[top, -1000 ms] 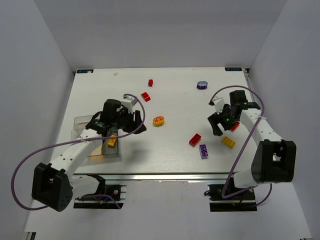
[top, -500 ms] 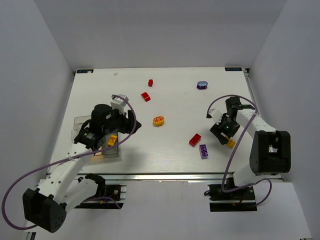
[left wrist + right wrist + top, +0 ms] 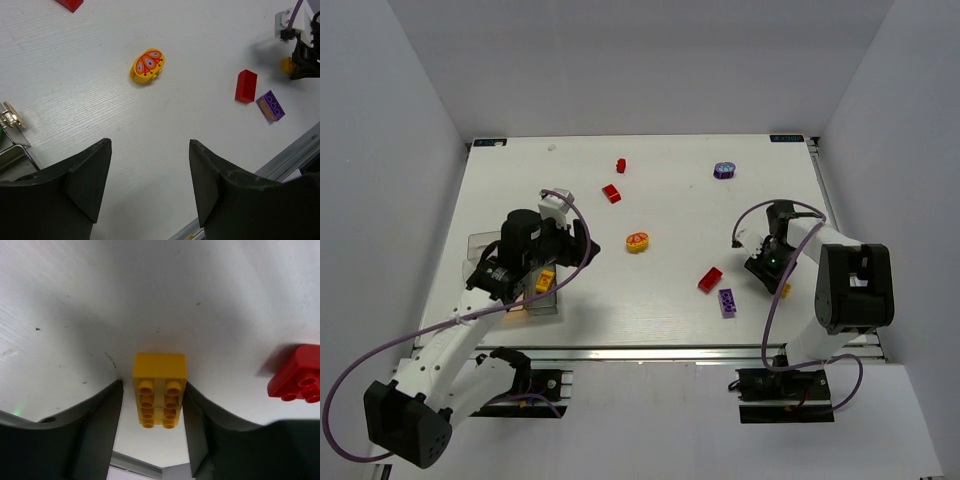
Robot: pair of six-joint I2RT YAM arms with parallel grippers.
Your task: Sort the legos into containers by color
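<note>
Colourful legos (image 3: 710,279) scattered right of containers (image 3: 480,243)

Glossy yellow plastic brick (image 3: 159,390), matt white table (image 3: 90,90) with fine grain

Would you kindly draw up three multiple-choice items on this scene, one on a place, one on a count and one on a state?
1. Where is the yellow brick in the right wrist view? A. inside a container B. between the right pincer's fingers C. on a purple brick
2. How many red bricks lie on the table in the top view? A. one B. three C. five
3. How is the left pincer? A. open and empty B. shut on a red brick C. shut on a purple brick
Answers: B, the fingers flank it; B, two lie far, one near; A, its fingers stand apart, nothing between.
</note>
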